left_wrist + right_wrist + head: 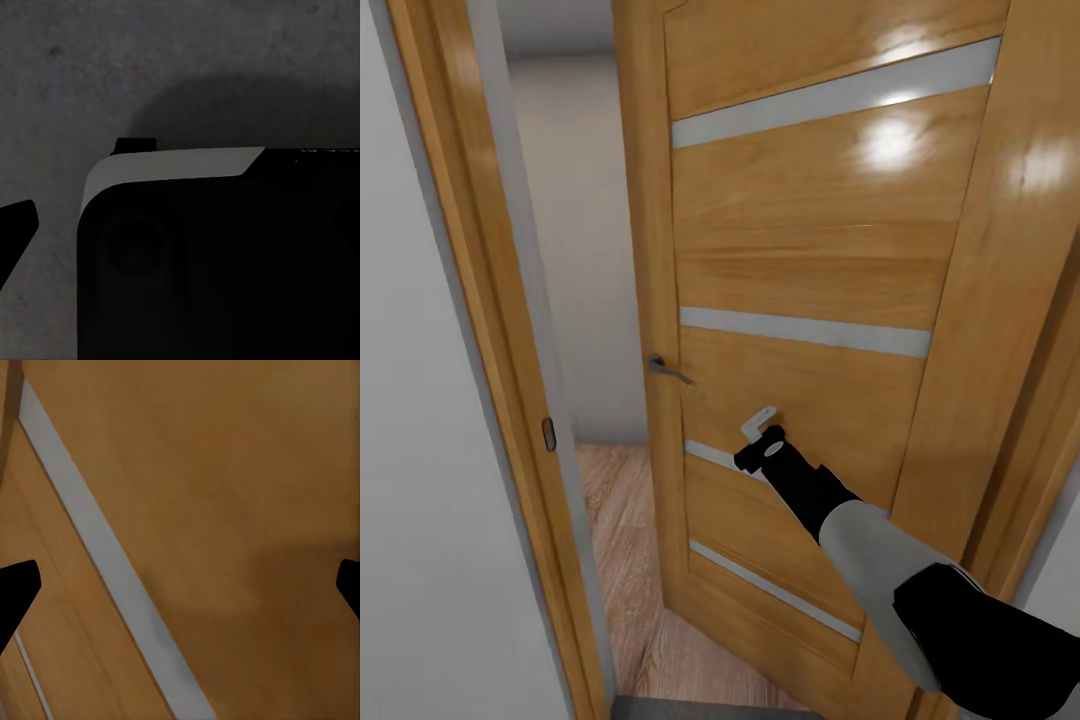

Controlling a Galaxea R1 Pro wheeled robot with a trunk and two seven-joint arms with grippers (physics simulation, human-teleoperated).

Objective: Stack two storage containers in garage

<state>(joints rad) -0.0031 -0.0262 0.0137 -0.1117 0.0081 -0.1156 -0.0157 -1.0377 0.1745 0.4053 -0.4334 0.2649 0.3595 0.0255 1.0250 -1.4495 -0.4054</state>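
Head view: a white wall (420, 450) at 9 o'clock, a wooden door (810, 250) ajar, its handle (665, 370) near 10 o'clock of the right claw (758, 424), released against the panel. Wood-plank floor (615, 520) shows through the gap.

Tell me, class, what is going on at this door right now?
The robot stands at a wooden door that is partly open. Its right hand is stretched out against the door panel, below and right of the metal handle, with its fingers apart and nothing between them. Through the gap, a wood-plank floor shows beyond. No containers are visible.
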